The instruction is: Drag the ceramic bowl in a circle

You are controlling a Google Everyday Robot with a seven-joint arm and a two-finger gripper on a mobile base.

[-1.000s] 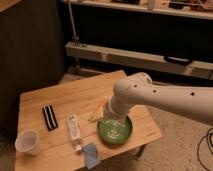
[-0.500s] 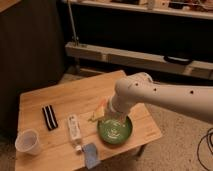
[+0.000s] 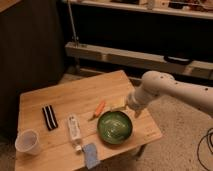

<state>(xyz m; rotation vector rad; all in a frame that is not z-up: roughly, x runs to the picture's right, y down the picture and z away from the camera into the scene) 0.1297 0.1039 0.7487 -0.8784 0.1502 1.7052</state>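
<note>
The ceramic bowl (image 3: 115,127) sits at the near right end of the counter (image 3: 60,97). It's round, so there's no long axis to line up on. The gripper (image 3: 135,112) hangs just beside the bowl's far right rim, fingers apart, with nothing clamped that I can make out. From the fingers, the bowl lies nearer the camera and to the left in view. A white tube (image 3: 74,128) lies to the bowl's left, with no readable writing.

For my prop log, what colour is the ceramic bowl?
Ceramic bowl: dark green, pale centre markings, in the camera view; gripper beside its far-right rim.
</note>
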